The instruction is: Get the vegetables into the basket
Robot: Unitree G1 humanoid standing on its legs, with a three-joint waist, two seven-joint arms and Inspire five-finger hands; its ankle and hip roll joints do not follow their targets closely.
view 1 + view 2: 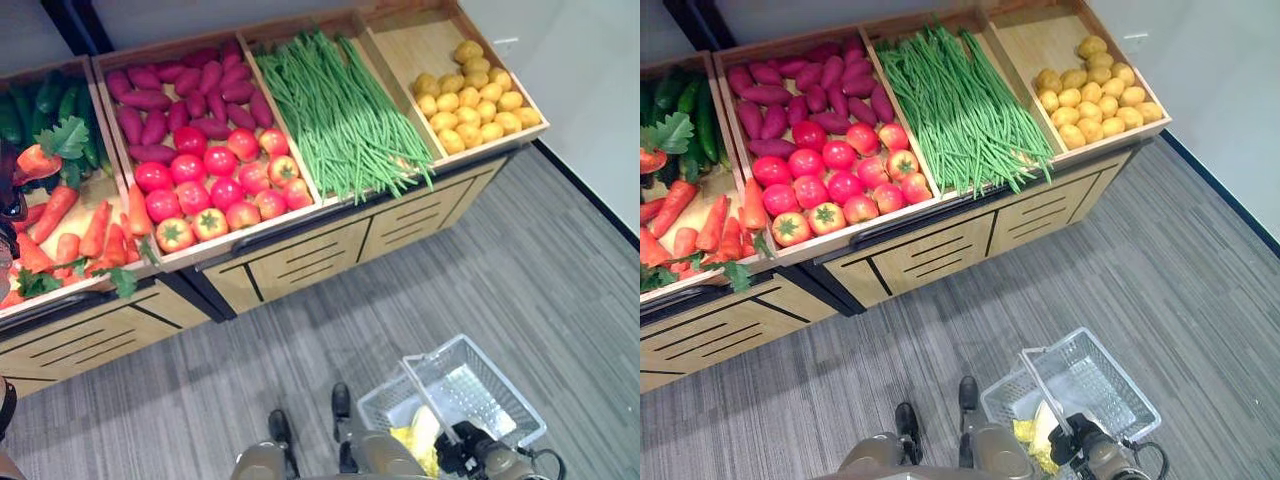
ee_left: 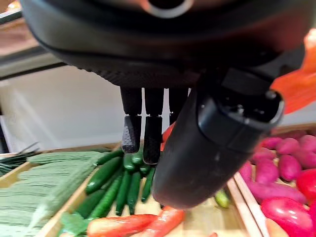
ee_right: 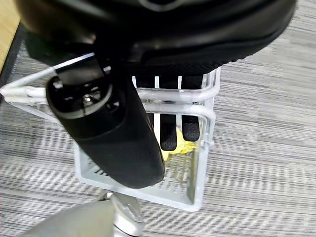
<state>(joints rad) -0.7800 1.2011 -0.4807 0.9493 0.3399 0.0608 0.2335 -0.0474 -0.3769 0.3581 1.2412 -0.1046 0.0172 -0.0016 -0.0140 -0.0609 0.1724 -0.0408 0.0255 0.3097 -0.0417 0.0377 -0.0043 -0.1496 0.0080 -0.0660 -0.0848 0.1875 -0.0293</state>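
Left hand over the produce bins, right hand holding the basket by its handle.

The left hand (image 2: 163, 128) hangs above the carrots (image 2: 133, 224), its fingers (image 2: 143, 133) hanging down fairly straight and apart from the thumb, clasping a carrot; beyond them lie cucumbers (image 2: 116, 182), with purple sweet potatoes (image 1: 180, 95) and tomatoes (image 1: 215, 185) to its right. Farther right are green beans (image 1: 345, 110) and potatoes (image 1: 470, 100). The right hand (image 3: 118, 133) is curled round the handle (image 3: 173, 94) of the white wire basket (image 1: 490, 385), which hangs over open grey floor (image 1: 480, 270). Something yellow (image 3: 180, 148) lies inside, partly hidden by the fingers and hard to identify.
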